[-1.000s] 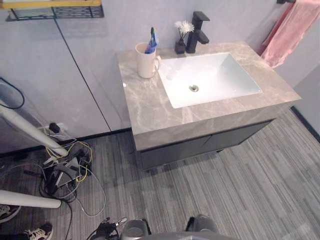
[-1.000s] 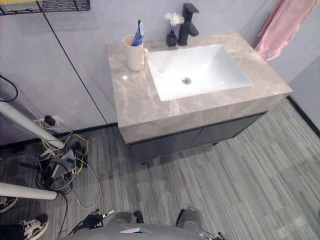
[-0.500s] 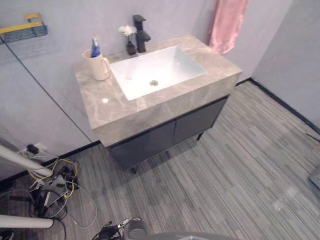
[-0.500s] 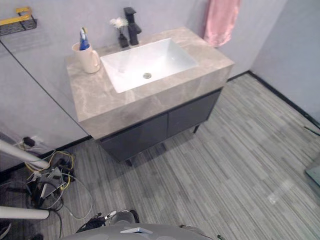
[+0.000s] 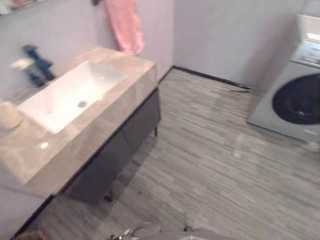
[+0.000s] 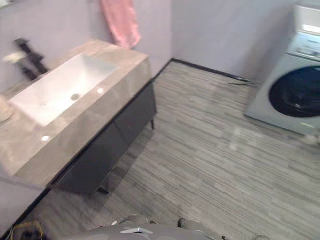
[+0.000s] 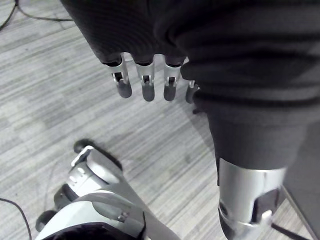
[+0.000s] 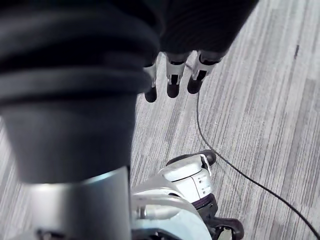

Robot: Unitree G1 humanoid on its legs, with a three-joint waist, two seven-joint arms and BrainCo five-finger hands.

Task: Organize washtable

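Floor [image 5: 210,150]: grey striped planks, the biggest thing in the eye views.
Washtable [image 5: 131,80]: 1, left side, running from near-left to far. Marble top, dark cabinet [image 5: 115,155] under it.
Washing machine [image 5: 292,95]: 1, far right against the wall, dark round door.
Sink [image 5: 60,97]: 1 white basin set into the top.
Towel [image 5: 124,25]: 1, pink, hanging on the far wall just past the washtable's far end.
Faucet [image 5: 37,62]: 1, black, on the wall side of the basin. Blurred.
Cup [image 5: 9,115]: 1, cream, on the top at the left edge of view, beside the basin. Contents too blurred to tell.
Left hand [image 7: 147,87]: fingers straight and relaxed, hanging down, holding nothing. Floor past the fingertips.
Right hand [image 8: 172,82]: same, fingers loose and extended, nothing in them, over the floor.
Both hands are well apart from the washtable, touching nothing on it. Everything on the top sits to the robot's left.
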